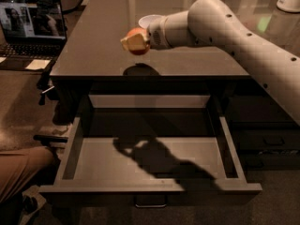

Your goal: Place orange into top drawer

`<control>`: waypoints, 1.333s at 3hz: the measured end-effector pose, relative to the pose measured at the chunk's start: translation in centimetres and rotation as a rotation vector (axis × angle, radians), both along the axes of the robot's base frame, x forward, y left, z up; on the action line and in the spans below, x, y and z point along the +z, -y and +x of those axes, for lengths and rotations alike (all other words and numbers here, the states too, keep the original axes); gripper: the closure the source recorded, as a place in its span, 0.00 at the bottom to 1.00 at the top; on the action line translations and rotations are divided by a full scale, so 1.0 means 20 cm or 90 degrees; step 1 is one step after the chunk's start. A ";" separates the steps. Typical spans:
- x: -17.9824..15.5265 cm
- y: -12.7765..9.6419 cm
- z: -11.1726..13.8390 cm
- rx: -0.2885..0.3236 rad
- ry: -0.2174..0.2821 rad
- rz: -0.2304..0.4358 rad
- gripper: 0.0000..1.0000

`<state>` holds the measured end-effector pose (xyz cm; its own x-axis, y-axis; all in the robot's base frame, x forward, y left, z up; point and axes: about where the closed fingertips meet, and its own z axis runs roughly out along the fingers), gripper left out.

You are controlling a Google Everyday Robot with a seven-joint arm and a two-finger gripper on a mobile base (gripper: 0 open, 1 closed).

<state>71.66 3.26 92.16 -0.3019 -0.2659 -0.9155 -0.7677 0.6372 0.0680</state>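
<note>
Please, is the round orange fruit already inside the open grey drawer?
No, the hand holds the round orange fruit above the dark desktop.

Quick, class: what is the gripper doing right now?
Gripper: closed on the orange, above the desk top, behind the open top drawer.

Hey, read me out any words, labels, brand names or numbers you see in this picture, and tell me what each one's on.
No text can be read anywhere.
The laptop screen: a picture shows, any writing too blurred to read.
The pale note by the laptop: nothing legible.
The pincer, shut on the orange above the desk: no markings.
The top drawer, open: no label.
</note>
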 end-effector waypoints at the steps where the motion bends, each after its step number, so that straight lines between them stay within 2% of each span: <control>1: -0.06 0.18 -0.16 0.035 -0.026 -0.021 1.00; 2: -0.11 0.35 -0.35 0.054 -0.068 -0.039 1.00; 3: -0.11 0.35 -0.35 0.054 -0.068 -0.039 1.00; 4: -0.13 0.29 -0.36 0.078 -0.063 -0.025 1.00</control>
<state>64.45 -2.62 89.65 -0.3535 -0.3416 -0.8708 -0.8307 0.5427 0.1243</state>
